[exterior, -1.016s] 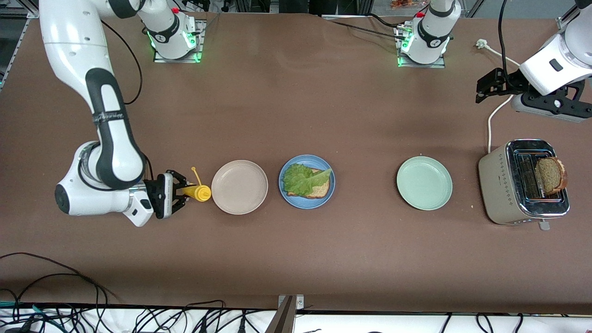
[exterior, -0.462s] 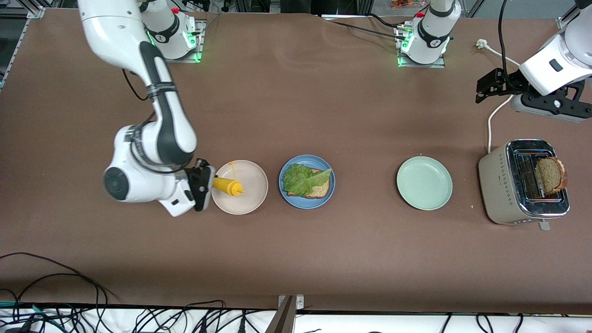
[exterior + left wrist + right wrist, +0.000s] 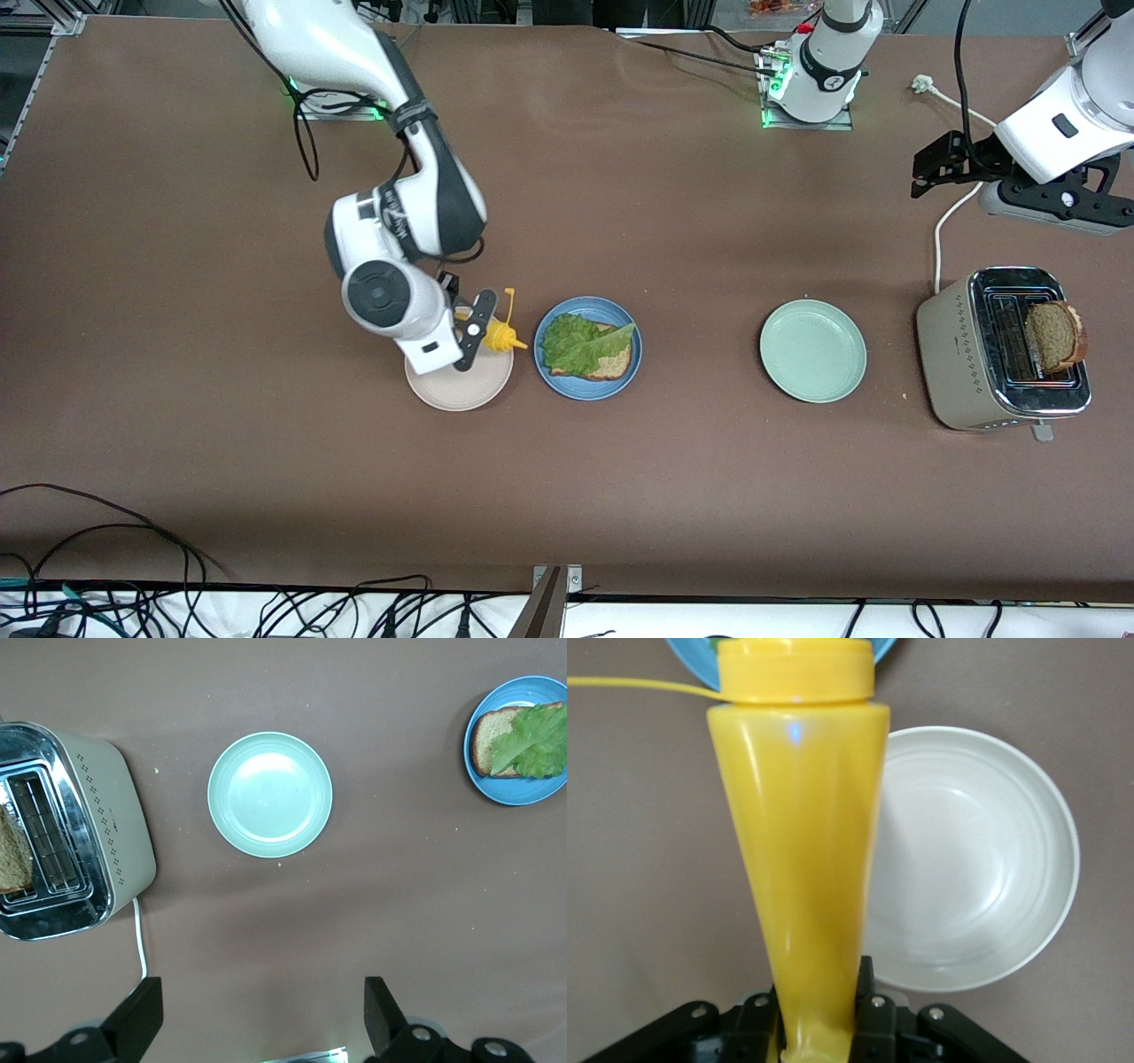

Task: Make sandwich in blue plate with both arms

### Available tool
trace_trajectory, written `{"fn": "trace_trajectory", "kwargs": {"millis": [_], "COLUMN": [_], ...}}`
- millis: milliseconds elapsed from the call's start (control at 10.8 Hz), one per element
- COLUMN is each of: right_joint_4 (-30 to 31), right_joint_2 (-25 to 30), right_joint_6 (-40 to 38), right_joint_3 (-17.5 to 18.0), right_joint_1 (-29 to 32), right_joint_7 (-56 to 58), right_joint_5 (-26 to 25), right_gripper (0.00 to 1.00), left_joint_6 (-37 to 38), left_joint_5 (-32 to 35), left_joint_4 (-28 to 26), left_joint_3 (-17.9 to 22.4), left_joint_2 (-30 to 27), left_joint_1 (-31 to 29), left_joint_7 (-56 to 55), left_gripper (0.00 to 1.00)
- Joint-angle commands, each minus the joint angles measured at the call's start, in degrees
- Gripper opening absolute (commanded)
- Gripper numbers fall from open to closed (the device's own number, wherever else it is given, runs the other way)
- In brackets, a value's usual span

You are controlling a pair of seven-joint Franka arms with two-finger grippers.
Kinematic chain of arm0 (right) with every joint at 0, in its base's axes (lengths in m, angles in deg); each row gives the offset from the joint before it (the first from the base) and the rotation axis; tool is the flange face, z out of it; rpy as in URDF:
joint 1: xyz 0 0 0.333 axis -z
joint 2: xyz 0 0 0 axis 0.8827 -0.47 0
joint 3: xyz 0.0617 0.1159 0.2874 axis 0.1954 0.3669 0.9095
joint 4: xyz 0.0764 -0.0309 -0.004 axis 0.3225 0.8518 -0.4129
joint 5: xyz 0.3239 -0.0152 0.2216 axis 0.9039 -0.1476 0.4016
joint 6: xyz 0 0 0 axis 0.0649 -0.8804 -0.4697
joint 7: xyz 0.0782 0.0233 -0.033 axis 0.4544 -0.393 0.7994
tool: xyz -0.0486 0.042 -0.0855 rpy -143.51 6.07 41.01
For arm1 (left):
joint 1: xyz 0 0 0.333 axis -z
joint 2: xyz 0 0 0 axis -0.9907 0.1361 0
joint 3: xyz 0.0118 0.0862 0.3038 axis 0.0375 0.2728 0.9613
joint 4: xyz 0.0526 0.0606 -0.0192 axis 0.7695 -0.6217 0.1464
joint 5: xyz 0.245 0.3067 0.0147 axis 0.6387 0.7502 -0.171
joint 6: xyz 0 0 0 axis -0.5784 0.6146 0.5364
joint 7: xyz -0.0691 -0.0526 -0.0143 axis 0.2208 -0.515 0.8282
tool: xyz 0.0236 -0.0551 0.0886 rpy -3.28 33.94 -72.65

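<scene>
The right claw (image 3: 474, 330) is gripping the yellow squeeze bottle (image 3: 498, 335) over the beige plate (image 3: 461, 390), beside the blue plate (image 3: 620, 383); that plate is carrying bread (image 3: 611, 363) and lettuce (image 3: 576, 344); the left claw (image 3: 261, 1014) is waiting open above the table (image 3: 620, 496) near the toaster (image 3: 952, 354).

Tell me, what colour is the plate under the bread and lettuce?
Blue plate; the front view shows it best.
</scene>
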State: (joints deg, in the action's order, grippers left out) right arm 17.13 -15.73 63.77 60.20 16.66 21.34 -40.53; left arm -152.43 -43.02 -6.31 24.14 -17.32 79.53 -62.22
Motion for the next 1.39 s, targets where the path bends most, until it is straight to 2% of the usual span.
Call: {"fn": "trace_trajectory", "kwargs": {"millis": [0, 370, 647, 924, 1294], "right_joint_4": [-9.9, -10.88, -13.78, -14.4, -14.4], "right_joint_2": [-2.94, -5.75, -10.14, -11.56, -12.18], "right_joint_6": [-10.45, -10.56, -10.56, -10.56, -9.68], "right_joint_3": [-1.28, -1.19, -1.27, -1.19, -1.1], "right_joint_1": [-5.31, -12.25, -15.16, -16.13, -15.87], "right_joint_7": [-8.61, -16.79, -21.2, -21.65, -21.03], "right_joint_5": [-7.17, -14.99, -18.6, -21.94, -23.8], "right_gripper": [0.0, 0.0, 0.0, 0.0, 0.0], "left_joint_6": [1.35, 1.35, 1.35, 1.35, 1.35], "left_joint_5": [1.05, 1.05, 1.05, 1.05, 1.05], "left_joint_4": [1.75, 1.75, 1.75, 1.75, 1.75], "left_joint_3": [-0.28, -0.19, -0.28, -0.28, -0.28], "left_joint_2": [0.63, 0.55, 0.55, 0.55, 0.55], "left_joint_1": [-0.08, -0.08, -0.08, -0.08, -0.08], "left_joint_7": [-0.21, -0.21, -0.21, -0.21, -0.21], "left_gripper": [1.0, 1.0, 1.0, 1.0, 1.0]}}
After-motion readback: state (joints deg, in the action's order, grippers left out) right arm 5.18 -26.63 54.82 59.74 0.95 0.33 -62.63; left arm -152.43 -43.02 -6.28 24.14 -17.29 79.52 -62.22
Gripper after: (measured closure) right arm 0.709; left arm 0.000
